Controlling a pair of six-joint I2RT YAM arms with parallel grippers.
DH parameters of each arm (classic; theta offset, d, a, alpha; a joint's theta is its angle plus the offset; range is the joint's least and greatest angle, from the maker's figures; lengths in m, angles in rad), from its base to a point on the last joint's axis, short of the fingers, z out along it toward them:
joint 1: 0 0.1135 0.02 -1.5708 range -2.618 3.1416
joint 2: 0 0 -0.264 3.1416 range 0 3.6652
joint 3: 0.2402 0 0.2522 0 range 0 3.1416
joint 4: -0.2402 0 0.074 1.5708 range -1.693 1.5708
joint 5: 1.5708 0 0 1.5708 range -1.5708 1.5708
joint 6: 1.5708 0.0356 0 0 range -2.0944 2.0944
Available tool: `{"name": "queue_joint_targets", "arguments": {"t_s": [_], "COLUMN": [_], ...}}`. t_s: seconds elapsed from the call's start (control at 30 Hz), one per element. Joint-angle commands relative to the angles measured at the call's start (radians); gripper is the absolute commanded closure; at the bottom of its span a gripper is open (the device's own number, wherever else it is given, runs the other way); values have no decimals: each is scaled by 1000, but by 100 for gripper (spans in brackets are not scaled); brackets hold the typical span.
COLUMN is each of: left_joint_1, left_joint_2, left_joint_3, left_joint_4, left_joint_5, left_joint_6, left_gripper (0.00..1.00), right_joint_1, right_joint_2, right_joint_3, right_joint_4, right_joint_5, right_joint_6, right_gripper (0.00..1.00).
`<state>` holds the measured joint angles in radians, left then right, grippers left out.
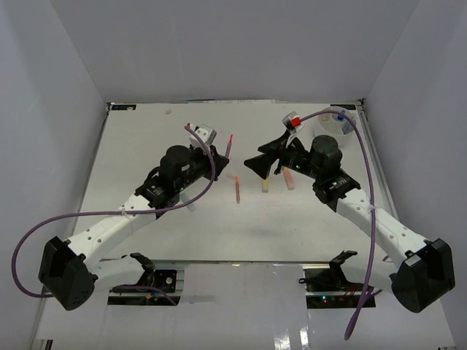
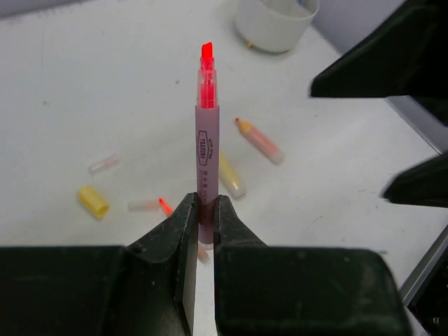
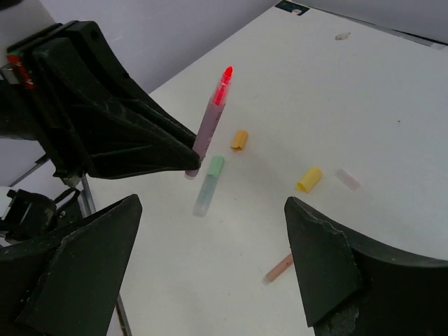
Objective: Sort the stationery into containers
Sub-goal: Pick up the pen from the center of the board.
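Note:
My left gripper (image 2: pixel 203 210) is shut on the lower barrel of a pink highlighter (image 2: pixel 207 133) with a bare red tip, held above the table. The top view shows the same highlighter (image 1: pixel 229 146) beyond the left gripper (image 1: pixel 219 157). My right gripper (image 1: pixel 261 154) stands wide open just right of it, nothing between its fingers (image 3: pixel 336 266). In the right wrist view the held highlighter (image 3: pixel 210 119) juts from the left gripper (image 3: pixel 168 150). The white tub (image 1: pixel 337 124) sits at the far right corner, also seen as the tub (image 2: pixel 276 24) ahead of the left wrist.
Loose pieces lie on the table: an orange pen (image 1: pixel 238 188), a yellow highlighter (image 2: pixel 231 175), an orange-tipped pen (image 2: pixel 259 140), a yellow cap (image 2: pixel 93 201), a clear cap (image 2: pixel 103 164), a green-capped pen (image 3: pixel 208 185) and an orange cap (image 3: pixel 239 140).

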<state>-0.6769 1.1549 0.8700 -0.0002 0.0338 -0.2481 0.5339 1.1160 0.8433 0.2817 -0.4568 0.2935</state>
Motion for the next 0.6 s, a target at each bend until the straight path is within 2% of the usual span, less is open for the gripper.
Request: {"name": "queue_joint_targets", "arguments": {"t_s": [0.0,0.13,0.37,0.57], "left_joint_1": [0,-1,-1,0], "left_joint_2": [-53,-104,-126,-132], "left_joint_3": [-26,-83,-127,-124], "left_joint_4": [137,204,232,230], "left_joint_5": [150,224,313,319], "left_joint_6": [121,130,147,155], "left_gripper": [100,100,100,100], "right_joint_1": [35,72,109,126], "right_joint_2": [42,96,130,169], "right_joint_3": [83,129,189,215], "right_joint_4": [56,65,77,70], "right_joint_5": [13,-3,1,-3], "right_joint_6": [53,73,85,75], "right_gripper": [11,16,21,29]}}
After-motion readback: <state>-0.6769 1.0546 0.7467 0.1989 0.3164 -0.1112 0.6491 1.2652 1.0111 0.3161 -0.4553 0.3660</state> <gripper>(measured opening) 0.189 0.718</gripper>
